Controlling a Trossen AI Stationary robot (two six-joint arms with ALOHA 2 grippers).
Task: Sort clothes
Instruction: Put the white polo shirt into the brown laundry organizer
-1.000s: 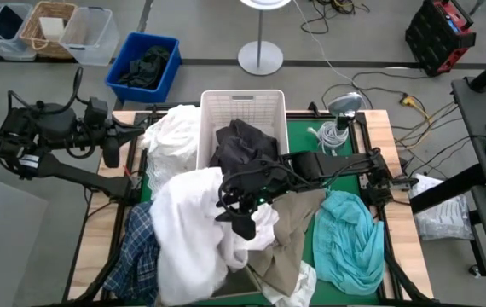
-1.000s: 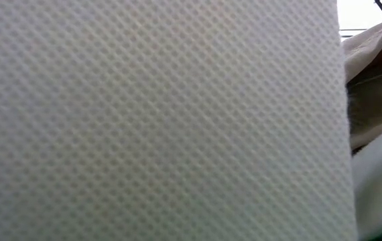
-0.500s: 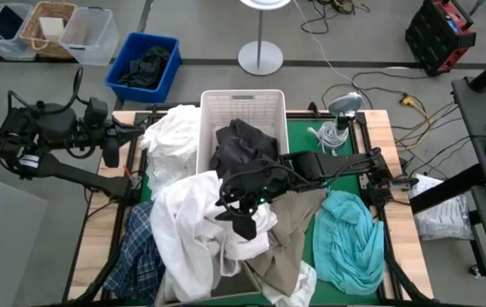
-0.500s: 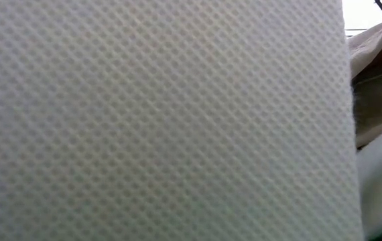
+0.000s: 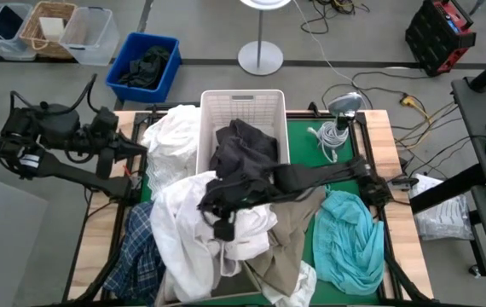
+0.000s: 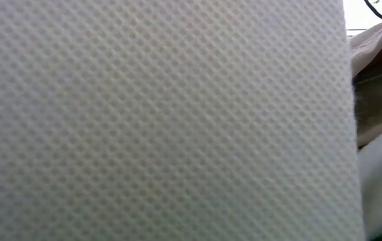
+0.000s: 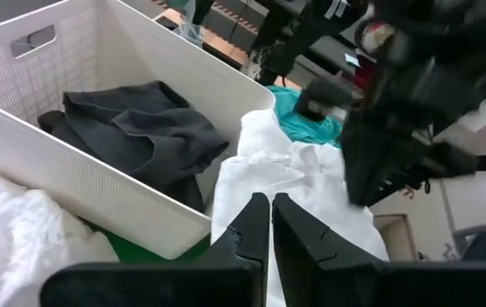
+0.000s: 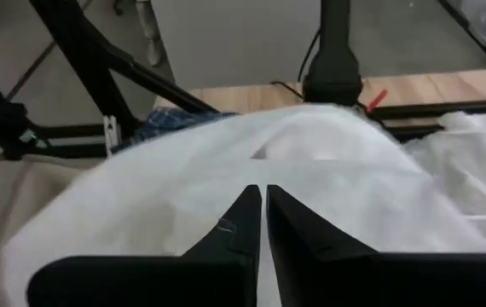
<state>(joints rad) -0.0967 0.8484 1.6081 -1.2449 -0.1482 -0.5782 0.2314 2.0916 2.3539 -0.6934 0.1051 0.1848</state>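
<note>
Clothes cover most of the tabletop (image 5: 388, 128). Nearest the front edge lie the plaid shirt (image 5: 134, 251), a big white garment (image 5: 183, 230), a beige one (image 5: 290, 226) and a teal one (image 5: 345, 230). Farther back, another white heap (image 5: 168, 141) sits left of the white basket (image 5: 243, 107), which holds the dark grey garment (image 5: 243, 145).

The right hand (image 5: 220, 223) reaches across from the right and hangs over the big white garment, fingers pressed together. Its wrist view shows white cloth right beneath the closed tips, but no fold caught between them, so I judge it empty; it may have pinched and missed, or be poised to nudge the cloth.

The left hand (image 5: 115, 145) waits at the tabletop's left edge, also closed and empty, aimed at the basket, probably kept clear of the working arm.

White mesh fabric pressed against the lens fills nearly all of the low view, leaving only a sliver of beige cloth at one side. The plaid shirt is half buried under the white garment, and the right arm hides part of the grey one.

Beyond the tabletop, a blue bin (image 5: 145, 64) holds dark cloth.
</note>
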